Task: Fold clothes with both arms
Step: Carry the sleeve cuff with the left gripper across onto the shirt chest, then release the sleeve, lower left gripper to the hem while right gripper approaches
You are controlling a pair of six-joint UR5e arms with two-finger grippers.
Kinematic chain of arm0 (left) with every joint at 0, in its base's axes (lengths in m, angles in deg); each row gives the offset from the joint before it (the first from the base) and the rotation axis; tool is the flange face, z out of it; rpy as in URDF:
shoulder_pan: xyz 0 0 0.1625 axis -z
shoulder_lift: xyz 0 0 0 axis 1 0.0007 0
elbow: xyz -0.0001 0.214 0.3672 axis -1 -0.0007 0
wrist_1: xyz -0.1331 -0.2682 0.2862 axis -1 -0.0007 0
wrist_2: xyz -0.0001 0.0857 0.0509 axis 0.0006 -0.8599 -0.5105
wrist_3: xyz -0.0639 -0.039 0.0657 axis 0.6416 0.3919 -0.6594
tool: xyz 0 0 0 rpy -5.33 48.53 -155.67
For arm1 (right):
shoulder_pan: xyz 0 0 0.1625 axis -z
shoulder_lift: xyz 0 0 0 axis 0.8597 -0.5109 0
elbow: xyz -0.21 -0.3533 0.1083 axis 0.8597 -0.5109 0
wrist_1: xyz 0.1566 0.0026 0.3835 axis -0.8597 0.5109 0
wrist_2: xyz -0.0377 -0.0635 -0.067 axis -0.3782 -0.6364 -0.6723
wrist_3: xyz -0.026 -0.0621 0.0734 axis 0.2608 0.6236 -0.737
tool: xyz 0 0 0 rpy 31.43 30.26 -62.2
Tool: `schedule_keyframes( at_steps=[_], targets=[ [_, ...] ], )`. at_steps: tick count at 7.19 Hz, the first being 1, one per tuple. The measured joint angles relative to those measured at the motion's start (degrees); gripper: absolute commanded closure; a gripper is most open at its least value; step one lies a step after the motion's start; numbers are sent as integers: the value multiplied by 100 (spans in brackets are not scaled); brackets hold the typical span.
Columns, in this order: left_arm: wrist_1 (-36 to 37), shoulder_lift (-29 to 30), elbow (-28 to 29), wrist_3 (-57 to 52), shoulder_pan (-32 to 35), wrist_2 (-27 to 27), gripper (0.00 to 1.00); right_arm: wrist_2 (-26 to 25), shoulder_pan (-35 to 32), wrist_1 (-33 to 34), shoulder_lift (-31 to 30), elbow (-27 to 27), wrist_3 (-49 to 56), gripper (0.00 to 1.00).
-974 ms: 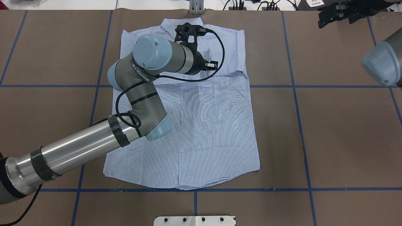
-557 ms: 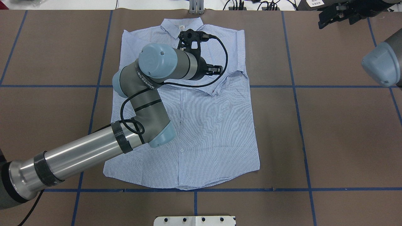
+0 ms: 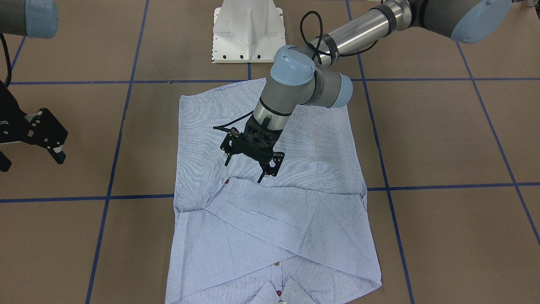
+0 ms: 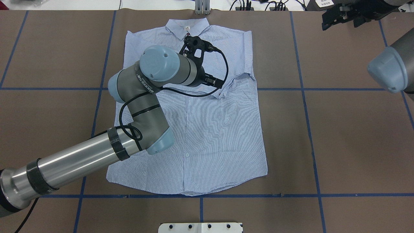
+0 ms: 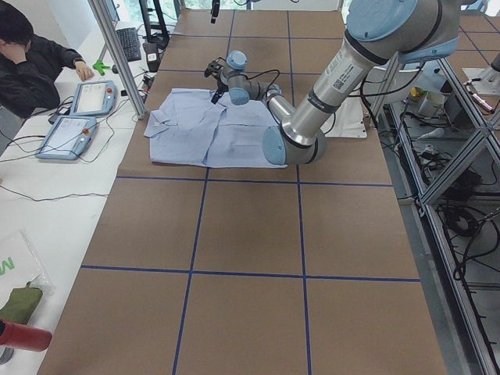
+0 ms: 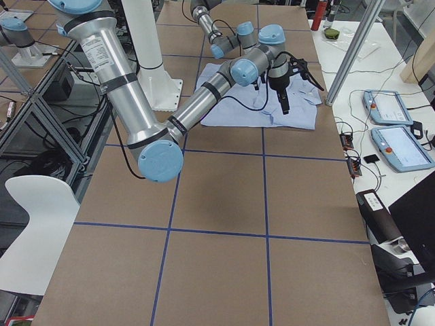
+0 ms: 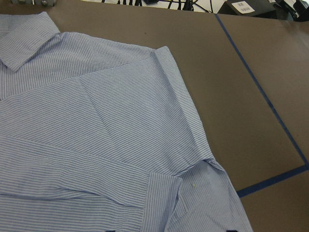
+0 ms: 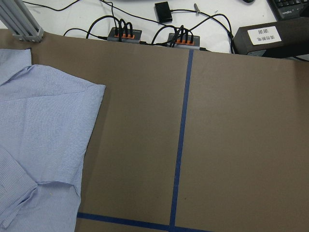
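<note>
Light blue white-striped shirt (image 4: pixel 220 136), brown table (image 4: pixel 355 145)

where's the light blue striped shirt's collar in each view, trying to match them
Front-facing: light blue striped shirt's collar at bottom edge, centre.
Overhead: collar top centre.
Exterior left: collar at shirt's left end, tiny.
Exterior right: collar at shirt's right end, tiny.
Left wrist: collar top left corner.
Right wrist: likely just a tip, left edge.
Shared landmark: the folded sleeve cuff, hemward of the collar in overhead, front-facing and left wrist views.

table (image 4: pixel 355 145): brown, blue tape grid (image 4: pixel 339 89) | bench (image 5: pixel 39 234): white, two pendants (image 5: pixel 70 137) | chair (image 6: pixel 34 200): white, beside table
</note>
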Motion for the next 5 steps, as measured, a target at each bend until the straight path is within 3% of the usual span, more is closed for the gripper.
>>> schedule_keyframes(
  at_steps=[5],
  targets=[
    [-9,-1006,-1328,-215,85,229,0,-657,78,379,-139,388,-10,0]
  ],
)
